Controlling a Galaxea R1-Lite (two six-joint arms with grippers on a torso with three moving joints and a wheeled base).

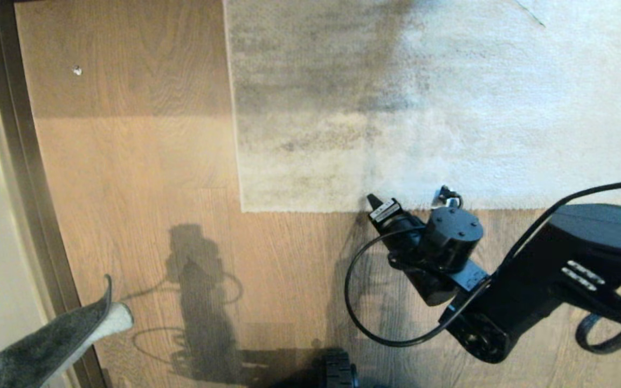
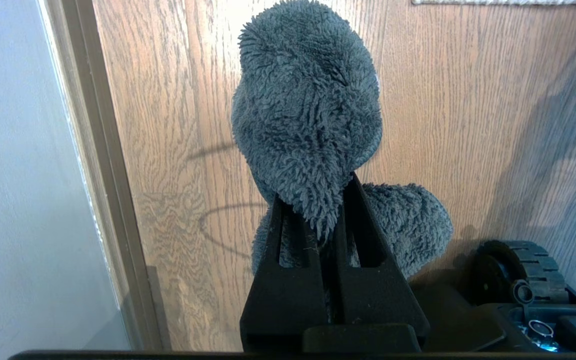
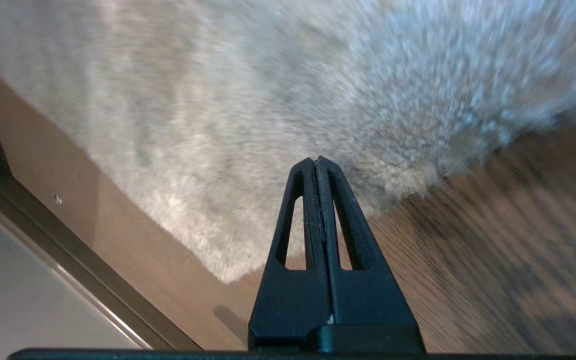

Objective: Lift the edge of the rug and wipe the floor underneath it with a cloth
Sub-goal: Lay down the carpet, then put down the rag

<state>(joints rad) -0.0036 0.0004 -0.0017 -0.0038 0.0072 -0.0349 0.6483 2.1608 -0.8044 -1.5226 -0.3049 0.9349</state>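
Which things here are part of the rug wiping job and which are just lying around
Job: rug edge; floor; cloth clamped in the left gripper; right gripper, shut, at the rug edge.
Lying about: white speck on the floor; baseboard.

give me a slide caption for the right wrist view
Right gripper, shut and empty, poised at the rug edge above the floor.

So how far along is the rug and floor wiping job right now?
Early. Done: the left gripper has the cloth clamped. In hand: the right gripper, shut and empty, is at the rug edge. Left: lifting that flat edge and wiping the floor underneath.
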